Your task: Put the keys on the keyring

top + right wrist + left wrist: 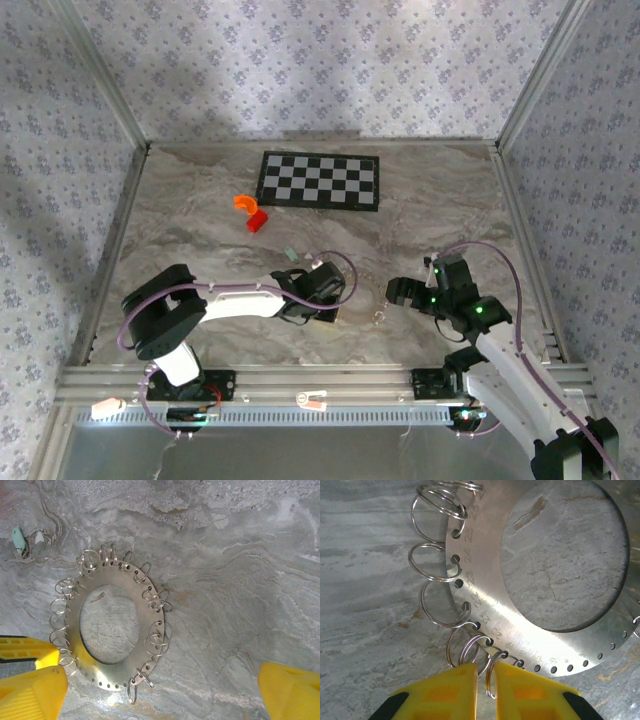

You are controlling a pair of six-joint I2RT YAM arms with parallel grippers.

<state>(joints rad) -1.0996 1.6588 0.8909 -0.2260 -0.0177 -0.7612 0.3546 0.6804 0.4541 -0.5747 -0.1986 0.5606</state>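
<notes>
- Left gripper (486, 666), closest to view, has its yellow fingers (452, 692) nearly together, at one wire loop (489, 682) of the keyring (487, 587).
- Keyring: a flat steel disc, likely stiff and slippery, with springy loops. I'd hold a loop.
- Key (19, 539): tiny, surely light, lying farther off, to the left.
- Right gripper (398, 291) hangs spread wide, just right.

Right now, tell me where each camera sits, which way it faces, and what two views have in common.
Top external: above and behind the bases, facing down across the table; the left arm and right arm show.
Left wrist: on the left arm, looking down at the ringed metal disc; the left end effector is partly open at a split ring.
Right wrist: looking down on the whole disc and the teal key; the right end effector is open.
Shared: both wrist views show the disc.
</notes>
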